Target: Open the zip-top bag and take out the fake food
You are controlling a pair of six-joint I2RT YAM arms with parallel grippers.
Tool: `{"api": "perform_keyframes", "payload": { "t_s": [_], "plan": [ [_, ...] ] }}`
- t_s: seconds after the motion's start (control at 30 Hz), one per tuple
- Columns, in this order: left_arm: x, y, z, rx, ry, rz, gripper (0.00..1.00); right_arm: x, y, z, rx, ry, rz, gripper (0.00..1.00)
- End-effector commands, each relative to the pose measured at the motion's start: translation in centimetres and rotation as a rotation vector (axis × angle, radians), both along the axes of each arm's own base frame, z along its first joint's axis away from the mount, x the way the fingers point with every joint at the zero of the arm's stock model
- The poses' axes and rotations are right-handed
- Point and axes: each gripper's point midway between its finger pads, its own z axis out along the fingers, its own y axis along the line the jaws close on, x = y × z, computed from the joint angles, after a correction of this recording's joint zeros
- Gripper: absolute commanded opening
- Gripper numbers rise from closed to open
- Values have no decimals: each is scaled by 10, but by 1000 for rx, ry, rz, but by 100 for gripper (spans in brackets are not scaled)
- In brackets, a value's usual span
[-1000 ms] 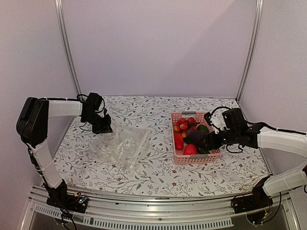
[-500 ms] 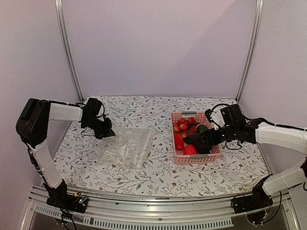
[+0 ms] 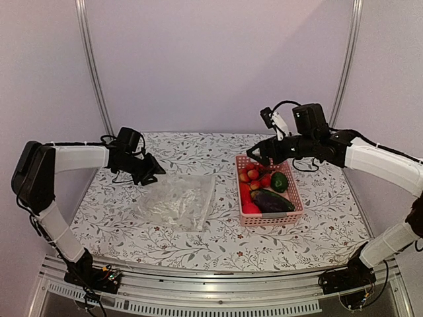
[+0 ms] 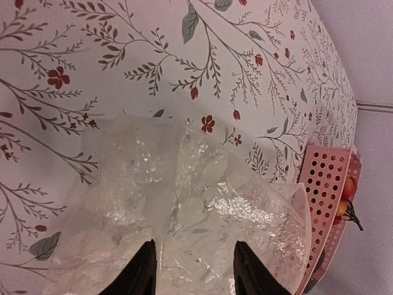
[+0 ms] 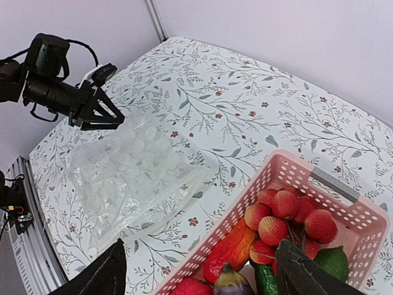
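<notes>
The zip-top bag (image 3: 177, 201) is a crinkled clear sheet. Its zip edge is hard to pick out in any view, and the glare on the folds hides whether anything is inside. Both wrist views cut the fingers down to dark tips at the bottom edge. The left wrist view shows only a corner of the pink basket (image 3: 273, 218). In the right wrist view the basket wall and the right fingers (image 5: 312, 271) cover part of the fake food (image 3: 264, 191).

The left gripper (image 4: 195, 273) has its jaws partly apart with nothing gripped between them. The bag lies flat on the floral table (image 3: 198, 247), just ahead of and below the tips. I cannot tell whether the tips touch the plastic.

The right gripper (image 5: 206, 276) hangs in the air with its jaws spread wide and empty. The basket is below and just ahead of them, holding the red berries, a green avocado (image 3: 279, 181) and a dark eggplant (image 3: 272, 200). The bag lies well beyond these jaws, toward the left gripper.
</notes>
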Motion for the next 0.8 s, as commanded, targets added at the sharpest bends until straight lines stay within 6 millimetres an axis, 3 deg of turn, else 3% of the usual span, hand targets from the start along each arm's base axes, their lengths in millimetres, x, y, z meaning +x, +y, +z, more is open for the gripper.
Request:
{"api": "perform_keyframes", "payload": {
  "t_s": [0.0,0.1,0.2,0.4,0.43,0.57,0.77],
  "plan": [
    [-9,12,29,73,-52,-4,50,-19,60,-1,11,49,192,81],
    [-20,21,45,115,-79,-15,58,-32,103,-2,20,77,301,80],
    [-35,15,50,83,-85,-73,58,-46,142,4,33,79,399,80],
    [-76,-18,33,18,-36,-218,57,-72,207,-34,-5,137,557,79],
    [-83,-21,25,12,-14,-229,56,-77,214,-38,-7,143,584,79],
    [-101,-27,-1,-4,41,-231,55,-85,233,-88,-65,203,648,78],
    [-112,-18,-34,16,105,-185,55,-87,236,-155,-127,316,648,76]
  ]
}}
